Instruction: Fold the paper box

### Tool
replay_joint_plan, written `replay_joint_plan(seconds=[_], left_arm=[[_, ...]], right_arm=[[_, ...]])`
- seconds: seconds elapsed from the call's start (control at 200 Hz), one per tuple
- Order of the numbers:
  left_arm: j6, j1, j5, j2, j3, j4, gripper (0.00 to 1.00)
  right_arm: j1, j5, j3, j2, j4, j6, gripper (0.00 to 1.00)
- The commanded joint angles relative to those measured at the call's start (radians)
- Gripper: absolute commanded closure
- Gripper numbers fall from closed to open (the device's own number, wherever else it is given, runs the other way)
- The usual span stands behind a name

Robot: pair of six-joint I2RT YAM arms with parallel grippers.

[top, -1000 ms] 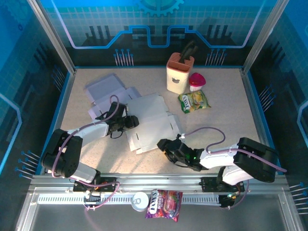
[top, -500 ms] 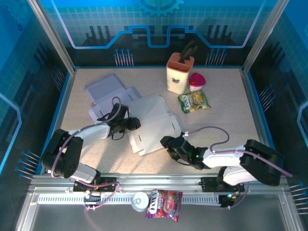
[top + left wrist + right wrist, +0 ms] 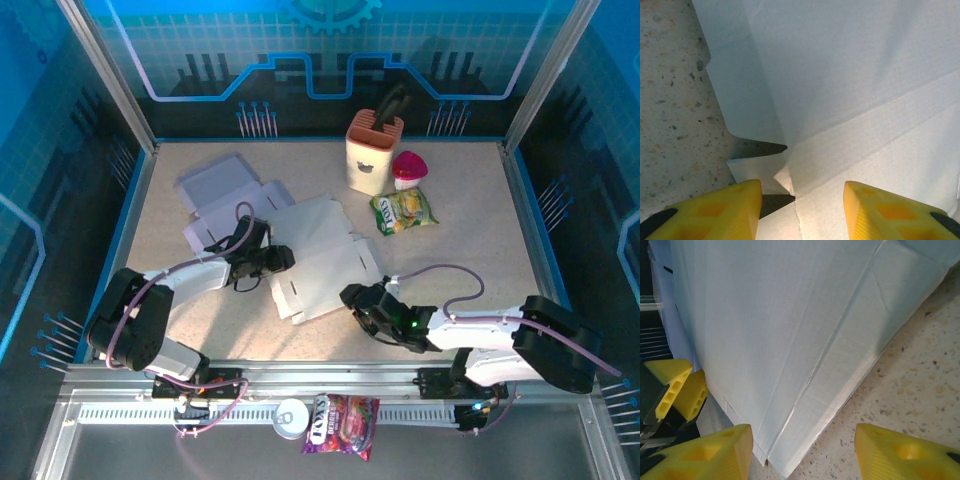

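Two end effectors, one flat sheet, and it's tightening up! At the sheet's 9 o'clock side, the left end effector [image 3: 278, 259] has barely moved. It now sits over the notched edge of the paper box [image 3: 320, 250], yellow fingers [image 3: 715, 210] spread, a crease running between them, nothing pinched. The box lies unfolded mid-counter and looks to have slid slightly toward 3 o'clock. On to the right end effector [image 3: 352, 298]: it has crept up to the sheet's 5 o'clock corner, jaws wide, that corner sitting in the gap, no clamp. My read is that both are lining up on flaps and folding has not yet begun.

Now for room. A second flat sheet [image 3: 222, 190] lies at the box's 10 o'clock, touching or just beside it, I can't tell which. The beige holder [image 3: 373, 152] and snack packet [image 3: 403, 211] crowd 1 o'clock. Bare counter [image 3: 470, 250] opens out at 3 o'clock, probably the safest side to swing a panel.
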Motion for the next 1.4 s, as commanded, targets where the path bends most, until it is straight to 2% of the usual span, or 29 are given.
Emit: replay_joint_plan(seconds=[0.0, 0.37, 0.655, 0.83, 1.035, 1.396], left_arm=[[-0.015, -0.01, 0.004, -0.019, -0.005, -0.006, 0.53], [-0.025, -0.027, 0.002, -0.022, -0.011, 0.001, 0.53], [-0.027, -0.037, 0.002, -0.016, -0.007, -0.002, 0.53], [-0.025, -0.045, -0.003, -0.003, 0.001, -0.005, 0.53], [-0.02, -0.049, -0.016, -0.006, 0.007, -0.015, 0.53], [-0.015, -0.05, -0.014, -0.002, 0.017, -0.022, 0.53]], right_arm=[[-0.02, 0.004, 0.03, 0.021, 0.001, 0.008, 0.44], [-0.053, -0.015, 0.026, 0.046, 0.016, 0.016, 0.45], [-0.083, -0.057, 0.014, 0.102, 0.128, 0.018, 0.45], [-0.077, -0.042, 0.019, 0.062, 0.07, 0.012, 0.46], [-0.065, 0.004, 0.026, -0.051, -0.107, 0.006, 0.46], [-0.078, -0.002, -0.006, -0.021, -0.056, 0.032, 0.46]])
